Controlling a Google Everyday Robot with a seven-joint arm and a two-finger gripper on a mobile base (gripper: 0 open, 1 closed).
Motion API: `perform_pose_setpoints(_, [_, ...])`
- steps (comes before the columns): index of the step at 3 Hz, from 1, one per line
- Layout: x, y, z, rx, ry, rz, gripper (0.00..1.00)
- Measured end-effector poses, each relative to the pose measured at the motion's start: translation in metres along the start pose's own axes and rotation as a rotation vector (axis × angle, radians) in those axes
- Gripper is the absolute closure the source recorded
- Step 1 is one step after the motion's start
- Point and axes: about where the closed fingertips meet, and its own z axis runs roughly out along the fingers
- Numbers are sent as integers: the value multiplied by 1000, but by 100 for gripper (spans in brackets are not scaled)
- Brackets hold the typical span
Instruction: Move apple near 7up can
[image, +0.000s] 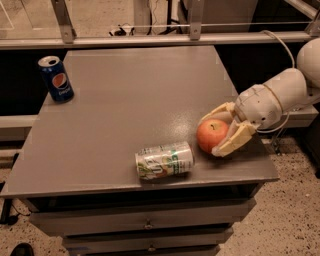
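The orange-red apple (212, 133) sits low over the right front part of the grey table (130, 95). My gripper (209, 136) reaches in from the right, with one cream finger behind the apple and one in front, opening around it. The white and green 7up can (164, 160) lies on its side near the front edge, a short gap to the left of the apple.
A dark blue Pepsi can (56, 79) stands upright at the table's back left corner. A metal rail (150, 39) runs behind the table. The table's right edge is just under my wrist. Drawers (145, 225) sit below the top.
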Motion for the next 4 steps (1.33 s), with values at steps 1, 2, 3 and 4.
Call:
perform_pose_setpoints(1, [2,1,7,-15,-11,-10,37])
perform_pose_setpoints(2, [1,1,6,-15,-11,-10,13])
perform_pose_setpoints(3, [5,4,12,-29,-22,-15,0])
perform_pose_setpoints(4, [5,4,13,-30,-22,-15,0])
